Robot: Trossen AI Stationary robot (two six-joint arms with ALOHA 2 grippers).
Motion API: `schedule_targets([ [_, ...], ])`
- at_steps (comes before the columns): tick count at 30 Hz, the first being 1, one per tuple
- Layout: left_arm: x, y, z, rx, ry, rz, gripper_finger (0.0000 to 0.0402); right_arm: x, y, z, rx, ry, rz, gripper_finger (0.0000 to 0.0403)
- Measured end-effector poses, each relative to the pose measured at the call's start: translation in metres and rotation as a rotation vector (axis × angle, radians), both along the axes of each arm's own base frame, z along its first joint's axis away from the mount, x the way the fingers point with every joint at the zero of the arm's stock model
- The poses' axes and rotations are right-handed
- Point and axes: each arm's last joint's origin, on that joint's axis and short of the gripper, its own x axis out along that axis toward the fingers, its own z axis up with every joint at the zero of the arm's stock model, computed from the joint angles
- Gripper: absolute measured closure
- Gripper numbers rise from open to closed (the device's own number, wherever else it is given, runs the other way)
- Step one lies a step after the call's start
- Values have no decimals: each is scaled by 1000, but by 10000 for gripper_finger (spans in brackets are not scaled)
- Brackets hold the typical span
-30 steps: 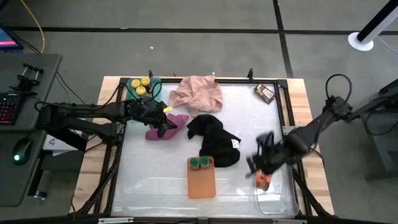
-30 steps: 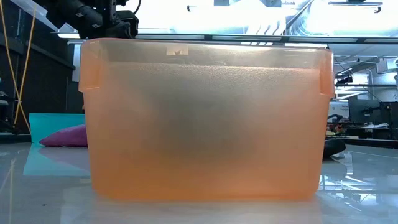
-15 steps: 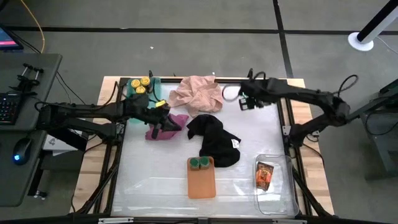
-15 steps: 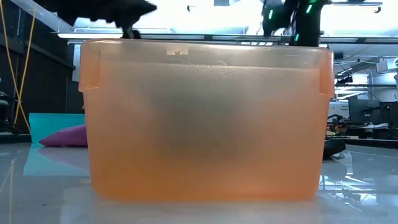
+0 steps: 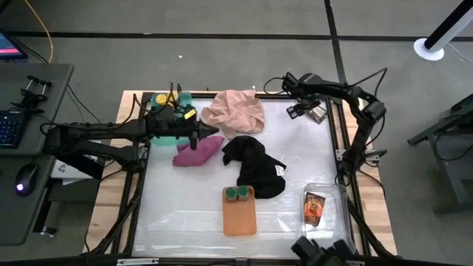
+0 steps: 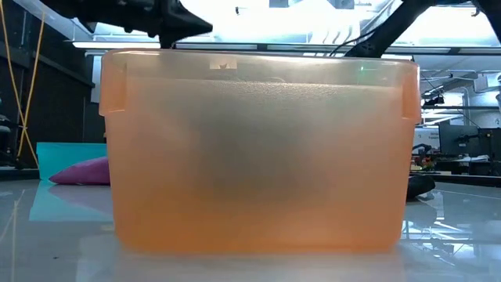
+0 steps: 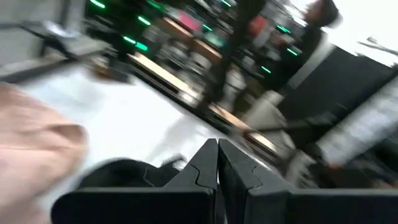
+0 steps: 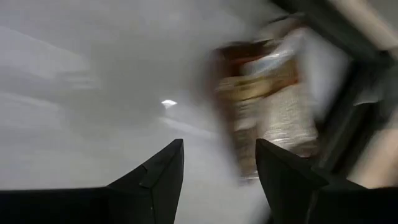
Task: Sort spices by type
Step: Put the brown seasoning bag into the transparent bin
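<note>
Packet lies slantwise (far right corner), right gripper open beside it.

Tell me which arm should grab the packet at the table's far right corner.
Right. Its open tool hovers beside that packet, which is right of centre in its wrist view. The left tool, shut, sits across the table above the magenta cloth.

The high view looks straight down on the whole table. The low view sits at tabletop height, hard against the orange tray (small at lower centre from overhead). Each wrist view looks past its own dark fingers, only the right one close to the tabletop.
</note>
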Motion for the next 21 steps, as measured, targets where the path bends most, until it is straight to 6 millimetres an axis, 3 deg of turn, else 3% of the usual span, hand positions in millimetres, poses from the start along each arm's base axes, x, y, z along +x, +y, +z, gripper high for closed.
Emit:
schedule_targets([
  [5, -1, 6, 0, 4, 3, 161, 402, 5, -14, 1, -8, 16, 50, 210],
  [14, -3, 12, -1, 57, 18, 197, 402, 8, -16, 12, -51, -13, 34, 210],
  [21, -7, 25, -3, 27, 35, 215, 402, 7, -44, 44, -206, -200, -318, 218],
])
